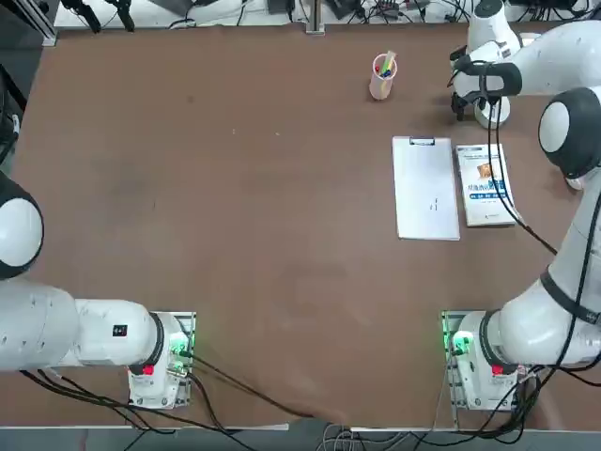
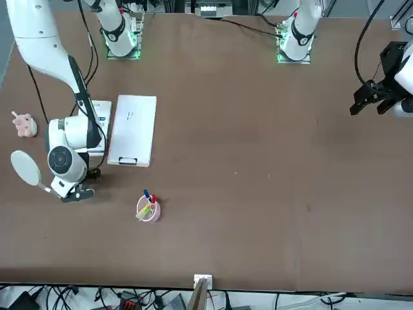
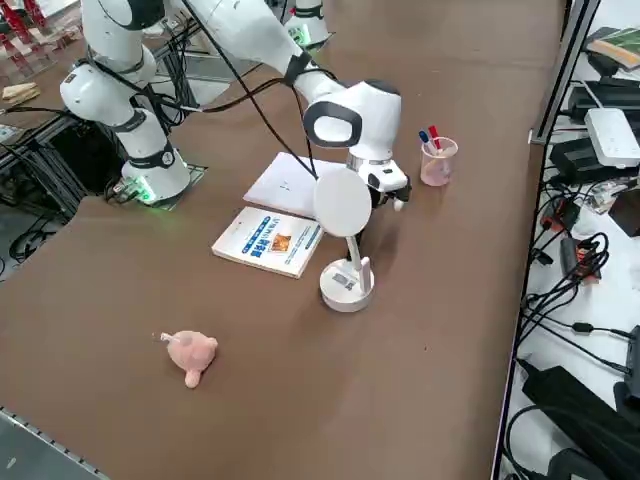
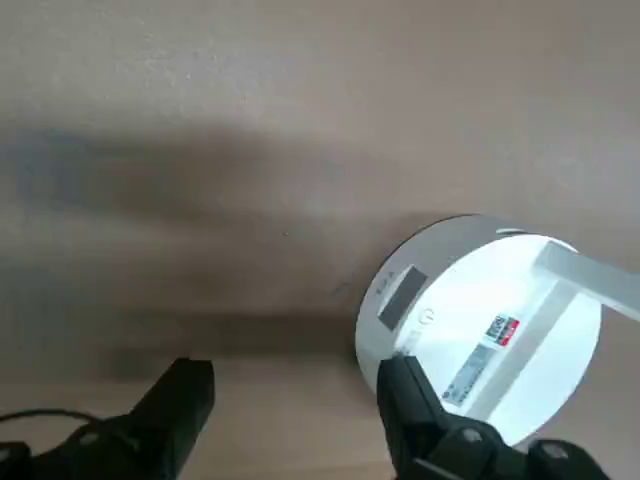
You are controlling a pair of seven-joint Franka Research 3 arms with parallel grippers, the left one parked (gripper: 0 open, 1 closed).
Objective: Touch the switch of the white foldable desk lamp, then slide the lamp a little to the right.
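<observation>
The right arm reaches from its base at the near right of the table [image 1: 235, 235] out to the far right corner, its wrist bent so the right gripper [image 4: 290, 400] points down just above the table surface. Its two black fingers [image 4: 180, 400] stand spread wide apart and grip nothing. In the wrist view one finger overlaps the rim of the white foldable desk lamp [image 3: 345, 240], while the other hangs over bare table beside it; whether the finger actually touches the base cannot be told.

The lamp stands at the far right of the table, upright on its round disc base [image 4: 490, 330], with a thin slanted arm carrying the flat oval head [image 2: 26, 168] out to the right. The base carries a small grey patch, a tiny round mark and a sticker with a red spot; the writing is too small to read.

Left of the lamp, a pink pen cup [image 1: 382, 77] holds a few pens, red, blue and yellow among them. Nearer the robot lie a white clipboard [image 1: 425, 188] and, just right of it, a booklet [image 1: 485, 184] with a blue-and-white cover whose print is illegible. A small pink toy [image 3: 190, 353] sits at the right edge.
</observation>
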